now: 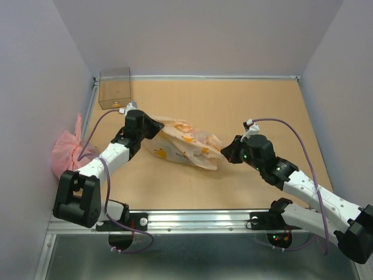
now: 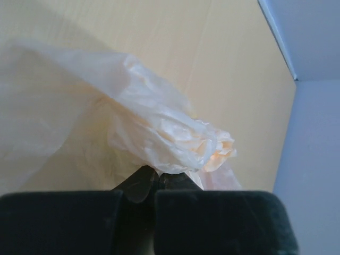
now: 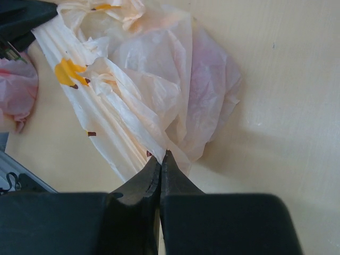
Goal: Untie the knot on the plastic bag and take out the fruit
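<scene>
Your left claw (image 1: pixel 156 129) is pinching shut on a fold of the plastic bag (image 1: pixel 183 149) at the bag's upper-left end, just left of centre in the overhead view. In its own wrist view the dark fingertips (image 2: pixel 142 183) are pressing together at bottom centre, with thin film caught between them. Your right claw (image 1: pixel 224 153) is doing the same at the bag's lower-right end. Its tips are clamping the bag's edge at the bottom middle of the right wrist view.

The tan table (image 1: pixel 250 105) is filling the middle of the overhead frame. The plastic bag is held up above it at centre, stretching between the two claws, pale and crinkly with yellow marks. A pink bag (image 1: pixel 65 150) is sitting crumpled at the left edge, against the wall. A clear brownish box (image 1: pixel 115 87) is standing in the table's upper-left corner. What looks like the knot (image 2: pixel 212 149) is bunching up just above the left claw's tips, right of centre in the left wrist view. You are not getting a clear sight of the fruit through the film.
</scene>
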`<state>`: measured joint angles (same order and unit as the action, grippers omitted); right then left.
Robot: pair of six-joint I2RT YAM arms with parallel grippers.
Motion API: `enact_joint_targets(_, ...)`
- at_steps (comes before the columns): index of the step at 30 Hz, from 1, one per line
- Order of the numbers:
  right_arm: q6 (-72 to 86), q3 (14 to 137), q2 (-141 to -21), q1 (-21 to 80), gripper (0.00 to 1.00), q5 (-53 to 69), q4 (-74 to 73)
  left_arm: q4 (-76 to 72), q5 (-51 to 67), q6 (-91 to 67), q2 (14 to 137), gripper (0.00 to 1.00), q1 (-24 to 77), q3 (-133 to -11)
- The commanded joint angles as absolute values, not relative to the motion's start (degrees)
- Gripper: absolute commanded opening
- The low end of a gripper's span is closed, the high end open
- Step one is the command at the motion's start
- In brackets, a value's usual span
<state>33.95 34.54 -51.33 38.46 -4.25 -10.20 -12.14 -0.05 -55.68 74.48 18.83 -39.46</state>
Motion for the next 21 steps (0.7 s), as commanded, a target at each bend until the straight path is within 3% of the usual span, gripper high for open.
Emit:
enact_joint_targets(1,34.4,34.8,-50.0,38.2,0.01,-11.4,-16.7,-15.3,6.5,-43.6,76.9,0.0,11.7,-53.8)
enact_joint_targets(2,33.1,35.5,-50.0,38.2,0.05,-10.7,-16.9,-14.9,9.4,-40.4,79.4,0.0,11.8,-56.4)
enact_joint_targets(3,31.2,36.6,-49.9,38.1,0.24,-9.5,-16.9,-14.8,12.6,-39.7,80.7,0.0,12.0,-60.3)
enact_joint_targets(5,25.6,41.2,-49.7,38.1,0.47,-10.4,-17.0,-15.6,20.9,-39.0,82.4,0.0,12.9,-62.1)
enact_joint_targets(6,23.8,43.3,-50.1,38.1,0.63,-10.9,-17.0,-15.8,22.7,-37.2,82.5,0.0,13.4,-62.7)
enact_joint_targets(7,21.9,45.6,-50.7,38.1,0.69,-10.6,-17.2,-15.5,24.8,-36.2,82.4,0.0,14.1,-62.6)
enact_joint_targets(13,16.4,64.9,-63.9,38.1,0.86,-3.7,-18.6,-13.4,27.2,-32.4,77.8,0.0,17.0,-56.3)
enact_joint_targets(21,21.0,73.0,-79.5,38.2,0.87,9.0,-14.6,-11.4,26.0,-30.7,71.3,0.0,17.2,-50.3)
